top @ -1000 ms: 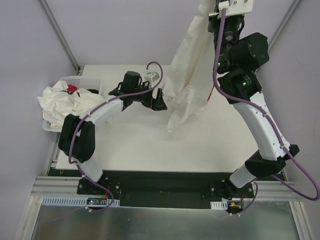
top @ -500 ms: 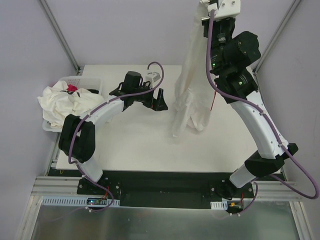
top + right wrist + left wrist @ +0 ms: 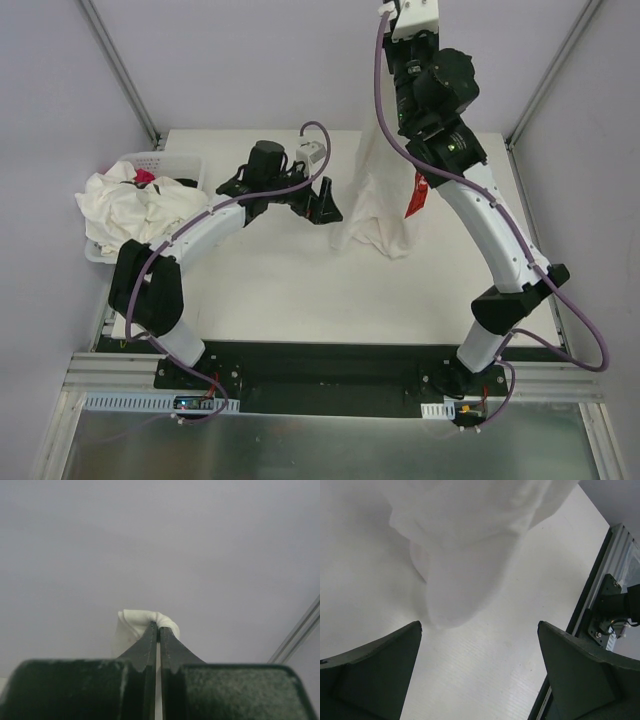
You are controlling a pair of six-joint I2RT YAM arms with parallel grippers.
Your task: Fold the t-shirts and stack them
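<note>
An off-white t-shirt (image 3: 378, 190) hangs in a long bunched drape from high up, its lower end hanging clear of the white table (image 3: 260, 290). My right gripper (image 3: 158, 625) is shut on a fold of this shirt (image 3: 142, 617) at its top; in the top view the fingertips are at the top frame edge. My left gripper (image 3: 325, 203) is open, low over the table just left of the shirt's lower end. In the left wrist view the hanging cloth (image 3: 465, 540) is ahead of the open gripper (image 3: 480, 625), with nothing between the fingers. More t-shirts (image 3: 125, 208) lie crumpled in the basket.
The white perforated basket (image 3: 178, 160) stands at the table's far left, with a bit of red (image 3: 146, 177) among the cloth. A small red patch (image 3: 415, 195) shows on the hanging shirt. The table's black frame edge (image 3: 580, 615) runs along the right of the left wrist view.
The right arm has swung left, carrying the hanging shirt with it; the shirt's lower end has come closer to the left gripper. The left gripper has edged slightly right and stayed open.
</note>
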